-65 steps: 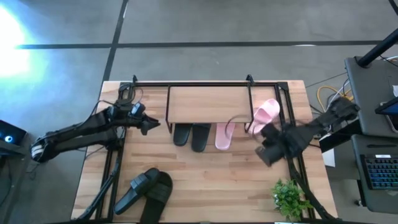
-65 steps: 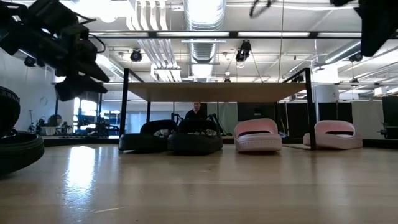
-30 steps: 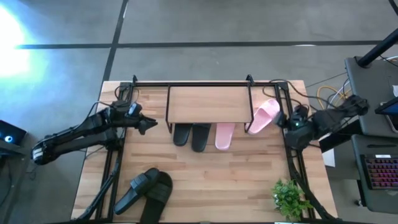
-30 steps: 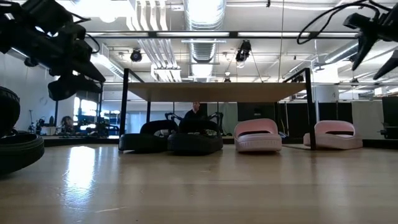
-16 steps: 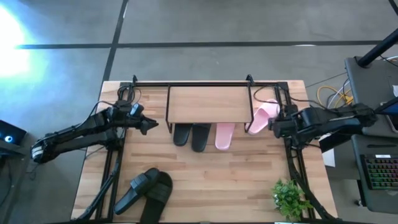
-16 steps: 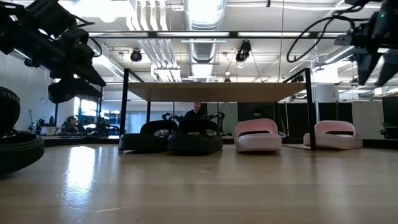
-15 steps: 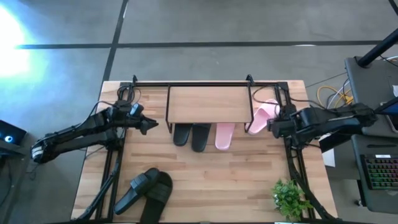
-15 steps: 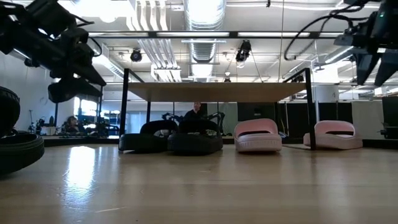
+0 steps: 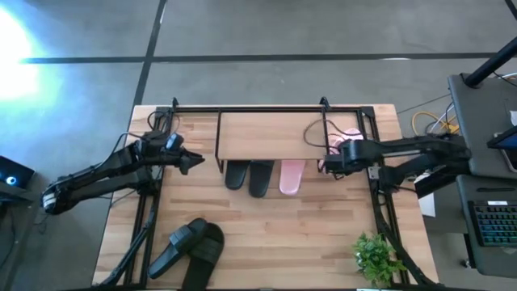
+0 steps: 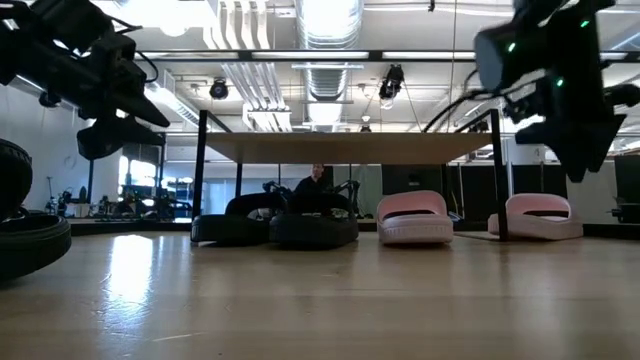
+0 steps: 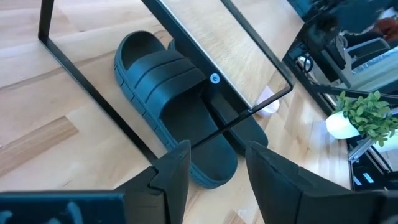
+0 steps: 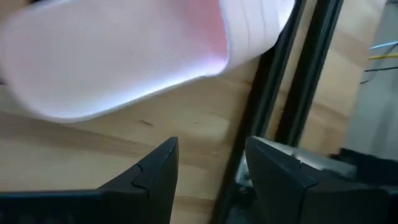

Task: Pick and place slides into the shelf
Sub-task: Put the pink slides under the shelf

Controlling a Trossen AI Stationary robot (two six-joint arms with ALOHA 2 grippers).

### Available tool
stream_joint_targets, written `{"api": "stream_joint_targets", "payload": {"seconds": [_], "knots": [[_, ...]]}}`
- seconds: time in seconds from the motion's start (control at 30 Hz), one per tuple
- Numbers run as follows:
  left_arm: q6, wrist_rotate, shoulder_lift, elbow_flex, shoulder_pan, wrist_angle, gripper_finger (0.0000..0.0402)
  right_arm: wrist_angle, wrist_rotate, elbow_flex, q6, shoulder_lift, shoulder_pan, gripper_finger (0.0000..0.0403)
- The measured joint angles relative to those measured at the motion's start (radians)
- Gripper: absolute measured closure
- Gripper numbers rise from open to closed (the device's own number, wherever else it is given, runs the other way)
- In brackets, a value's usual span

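The shelf (image 9: 271, 133) stands at the table's far middle. Under it two black slides (image 9: 249, 176) and a pink slide (image 9: 292, 176) rest on their soles, heels sticking out toward the near edge. A second pink slide (image 9: 352, 134) lies on the table just right of the shelf. My right gripper (image 9: 329, 159) hovers over it, open and pointing steeply down; its wrist view shows the pink slide (image 12: 124, 62) just beyond the fingertips. My left gripper (image 9: 194, 162) hangs open above the table, left of the shelf, facing a black slide (image 11: 174, 106). Two more black slides (image 9: 190, 246) lie near left.
A small potted plant (image 9: 374, 257) stands at the near right corner. Black frame rails (image 9: 380, 210) run along the table's left, right and far sides. The shelf's thin wire legs (image 10: 200, 170) stand around the stored slides. Bare wood lies in the near middle.
My right gripper has swung toward the table's far side and down, rolling its wrist and tipping to point downward, and now stands over the pink slide beside the shelf. The slides have not moved.
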Motion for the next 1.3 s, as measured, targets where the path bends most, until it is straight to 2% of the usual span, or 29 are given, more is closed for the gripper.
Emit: {"api": "stream_joint_targets", "payload": {"seconds": [0.1, 0.2, 0.33, 0.43, 0.73, 1.03, 1.13, 1.3], "knots": [[-0.003, 0.003, 0.0, 0.0, 0.0, 0.0, 0.0261, -0.001, 0.019, 0.005, -0.078, 0.09, -0.045, 0.0225], [-0.003, 0.012, -0.001, 0.0, 0.0, 0.0, 0.0261, 0.004, 0.098, 0.037, -0.128, 0.155, -0.076, 0.0225], [-0.004, 0.012, 0.0, 0.0, 0.0, 0.0, 0.0261, 0.025, 0.218, 0.086, -0.215, 0.204, -0.128, 0.0225], [-0.005, 0.013, 0.001, 0.0, 0.0, 0.0, 0.0261, 0.077, 0.236, 0.1, -0.304, 0.223, -0.191, 0.0225], [-0.006, 0.013, 0.002, 0.0, 0.0, 0.0, 0.0261, 0.196, 0.226, 0.083, -0.479, 0.224, -0.327, 0.0227], [-0.006, 0.013, 0.002, 0.0, 0.0, -0.001, 0.0261, 0.276, 0.205, 0.037, -0.555, 0.215, -0.34, 0.0225], [-0.006, 0.013, 0.002, 0.0, 0.0, -0.008, 0.0261, 0.273, 0.193, 0.031, -0.507, 0.206, -0.36, 0.0225], [-0.006, 0.013, 0.002, 0.0, 0.0, -0.011, 0.0261, 0.37, 0.064, 0.023, -0.416, 0.119, -0.374, 0.0225]]}}
